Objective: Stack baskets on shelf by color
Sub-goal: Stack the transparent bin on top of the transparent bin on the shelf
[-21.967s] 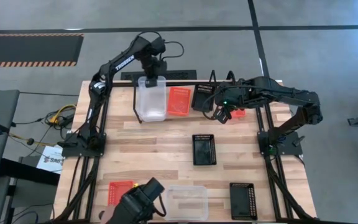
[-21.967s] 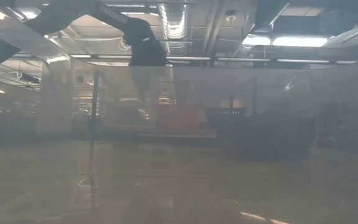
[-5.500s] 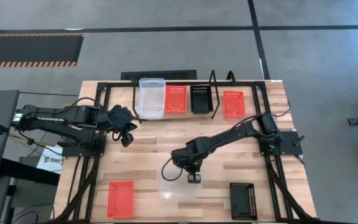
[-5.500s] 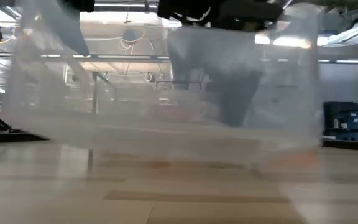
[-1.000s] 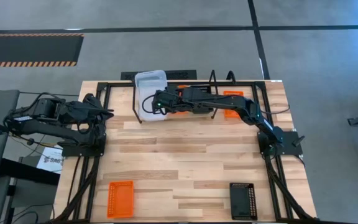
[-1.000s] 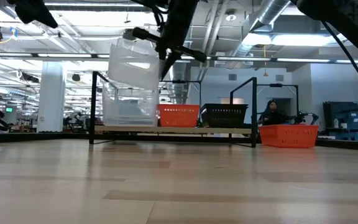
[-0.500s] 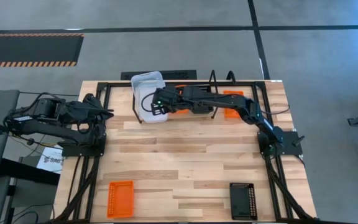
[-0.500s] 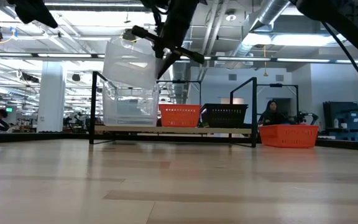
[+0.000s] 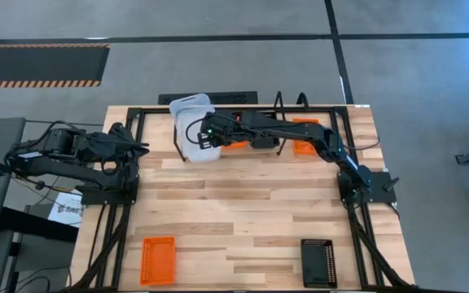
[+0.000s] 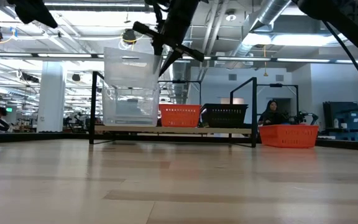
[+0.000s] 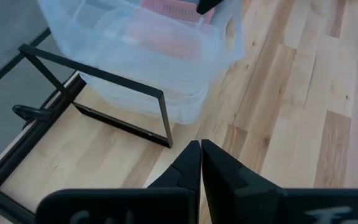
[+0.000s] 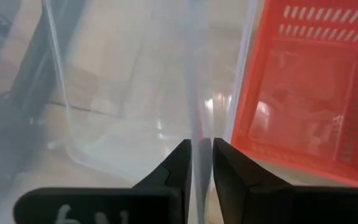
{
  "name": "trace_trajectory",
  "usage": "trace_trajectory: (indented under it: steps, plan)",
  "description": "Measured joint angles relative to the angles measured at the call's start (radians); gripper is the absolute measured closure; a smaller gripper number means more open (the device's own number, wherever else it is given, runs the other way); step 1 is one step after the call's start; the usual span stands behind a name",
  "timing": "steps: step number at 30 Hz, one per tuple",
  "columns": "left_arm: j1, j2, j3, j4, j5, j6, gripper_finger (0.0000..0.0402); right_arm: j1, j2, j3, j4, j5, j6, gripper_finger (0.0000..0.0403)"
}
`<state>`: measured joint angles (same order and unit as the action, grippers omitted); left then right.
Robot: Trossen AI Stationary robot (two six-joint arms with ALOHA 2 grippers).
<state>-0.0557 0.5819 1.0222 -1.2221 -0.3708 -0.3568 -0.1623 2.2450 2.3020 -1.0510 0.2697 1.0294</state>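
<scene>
My right gripper [image 9: 204, 134] reaches across the shelf [image 10: 173, 129] to its left end and is shut on a clear basket [image 10: 132, 65]. That basket hangs over another clear basket [image 10: 129, 107], which stands on the shelf board. Beside it on the board stand an orange basket [image 10: 180, 116] and a black basket [image 10: 224, 115]. My left gripper [image 9: 142, 148] waits shut off the shelf's left end, touching nothing. My right gripper pinches the held clear basket's side wall [image 12: 199, 112], the one facing the orange basket; one finger [image 12: 178, 163] is inside, the other outside. It comes slanting down from the table's right. The basket is lifted and tilted; whether its bottom touches the clear basket below, I cannot tell.
An orange basket [image 9: 304, 134] lies on the table just right of the shelf. Another orange basket [image 9: 157, 259] sits near the near-left corner and a black one [image 9: 318, 262] near the near-right corner. The shelf's upright wire loops [image 9: 279, 102] stand by my right arm.
My right gripper has shifted a little toward the table's left edge over the shelf's left end. The clear basket it holds is still tilted above the clear basket on the shelf.
</scene>
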Motion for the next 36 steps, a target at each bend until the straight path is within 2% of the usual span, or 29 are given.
trace_trajectory:
  steps: [11,27,33,36]
  plan:
    - [0.000,0.000,0.000,0.000,-0.001,0.004,0.0401,-0.011,-0.056,0.001,0.029,-0.027,-0.068,0.0325]
    - [0.000,0.000,0.000,0.000,0.000,0.004,0.0402,0.000,-0.058,0.000,0.034,-0.010,-0.036,0.0335]
    - [0.000,0.000,0.000,-0.024,0.001,0.002,0.0402,0.049,-0.058,0.000,0.174,-0.061,-0.095,0.0358]
    - [0.000,0.000,0.000,-0.028,0.001,-0.004,0.0401,0.067,-0.058,0.000,0.186,-0.064,-0.126,0.0381]
